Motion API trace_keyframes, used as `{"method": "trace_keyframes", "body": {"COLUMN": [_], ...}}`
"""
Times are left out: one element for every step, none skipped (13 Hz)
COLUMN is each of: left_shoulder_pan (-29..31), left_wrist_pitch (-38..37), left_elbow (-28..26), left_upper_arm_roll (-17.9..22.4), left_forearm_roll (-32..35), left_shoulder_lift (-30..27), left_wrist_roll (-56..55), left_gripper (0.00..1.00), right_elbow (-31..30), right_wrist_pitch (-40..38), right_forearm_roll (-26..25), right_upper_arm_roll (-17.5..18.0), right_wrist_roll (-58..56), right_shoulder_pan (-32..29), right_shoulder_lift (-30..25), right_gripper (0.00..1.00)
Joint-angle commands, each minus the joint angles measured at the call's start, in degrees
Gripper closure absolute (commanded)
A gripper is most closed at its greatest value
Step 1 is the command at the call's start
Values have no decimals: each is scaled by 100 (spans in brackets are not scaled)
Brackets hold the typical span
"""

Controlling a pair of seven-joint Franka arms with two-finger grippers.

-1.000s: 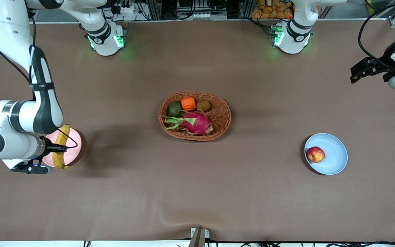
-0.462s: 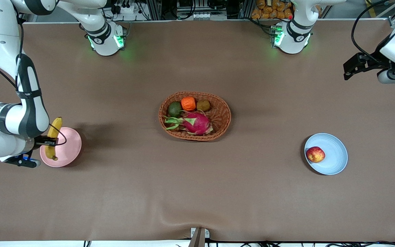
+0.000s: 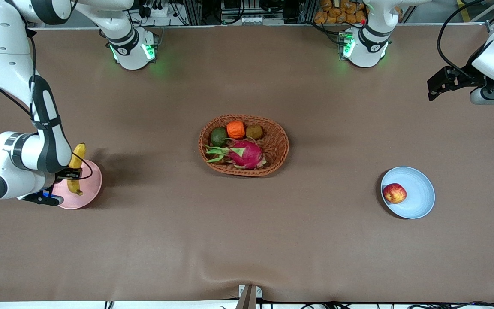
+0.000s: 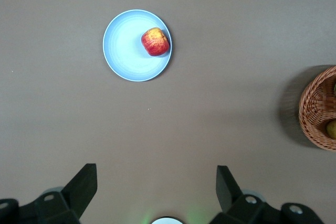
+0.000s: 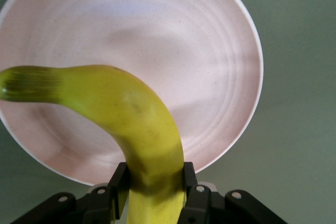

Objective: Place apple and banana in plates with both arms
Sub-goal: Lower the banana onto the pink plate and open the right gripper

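Right arm [image 3: 37,141] covers part of pink plate [image 3: 90,189] and banana [image 3: 76,163] middle. Wicker basket [image 4: 317,111] beside blue plate [image 4: 126,56] cut off but sharp.

You see bright, even light from above. Soft dark shadows lie on the table [image 3: 247,240] beside the basket [image 3: 278,151] and pink plate [image 3: 92,189]. The basket's edge [image 4: 310,106] looks sharp in your left wrist view.

We see a robot lab: brown-covered worktop [image 3: 247,240], aluminium framing [image 3: 247,13] and cables along its edge.
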Motion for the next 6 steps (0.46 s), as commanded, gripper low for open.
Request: {"method": "trace_keyframes", "body": {"left_shoulder_pan": [57,65,65,57,57,57], "left_wrist_pitch": [71,62,71,62,53,44], "left_elbow": [-72,-72,-38,-20,-28,-28], "left_upper_arm_roll": [-88,-88,-88,-88,-88,-88], "left_forearm_roll": [-77,-77,-85,-85,-85,-77], "left_shoulder_lift": [-38,-38,-21,-12,-20,-12], "left_wrist_roll": [-56,-56,-47,-47,-47,-4], "left_gripper": [0,0,0,0,0,0], "right_elbow": [78,130,235,314,411,490], "right_wrist_pitch": [295,410,411,394,376,350], "right_forearm_roll": [-107,-115,-115,-115,-107,-106], "right_upper_arm_roll": [92,92,92,92,92,92], "right_wrist_roll": [71,19,18,18,18,-8], "right_shoulder_pan": [-103,-112,-112,-112,-95,-77], "right_shoulder_lift": [-62,-71,-71,-106,-150,-307], "right_gripper": [0,0,0,0,0,0]}}
